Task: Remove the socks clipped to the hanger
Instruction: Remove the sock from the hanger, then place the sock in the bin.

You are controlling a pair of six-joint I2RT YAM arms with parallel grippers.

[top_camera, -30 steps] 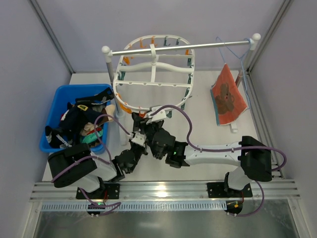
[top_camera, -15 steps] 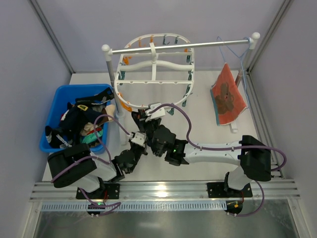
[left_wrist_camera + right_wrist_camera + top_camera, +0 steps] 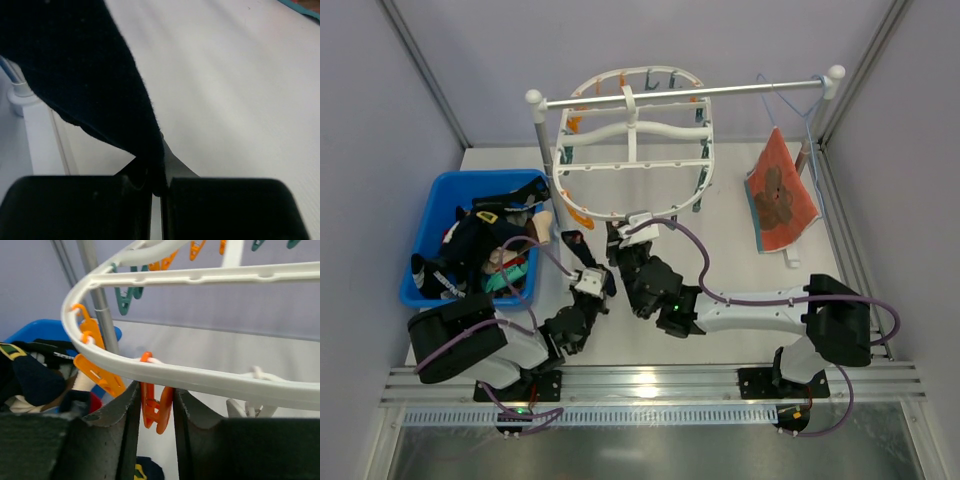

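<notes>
The white hanger (image 3: pixel 631 140) hangs from the rail, with orange and teal clips along its rim (image 3: pixel 210 380). My right gripper (image 3: pixel 623 238) reaches up to the near rim. In the right wrist view its gripper (image 3: pixel 156 390) is shut on an orange clip (image 3: pixel 150 405), and no sock hangs from that clip. My left gripper (image 3: pixel 582 268) sits just left of it, lower, shut on a black sock (image 3: pixel 572 245). In the left wrist view the sock (image 3: pixel 85 75) drapes up and left from the shut gripper (image 3: pixel 160 185), free of the hanger.
A blue bin (image 3: pixel 440 205) at the left holds several dark socks (image 3: pixel 480 245). It also shows in the right wrist view (image 3: pixel 35 330). The metal rail stand (image 3: pixel 680 95) carries the hanger. At the right a blue wire hanger (image 3: pixel 790 110) holds an orange-red flower cloth (image 3: pixel 780 195).
My right gripper has closed on the orange clip at the hanger's near rim. My left gripper has drawn the black sock a little to the left, away from the clip.
</notes>
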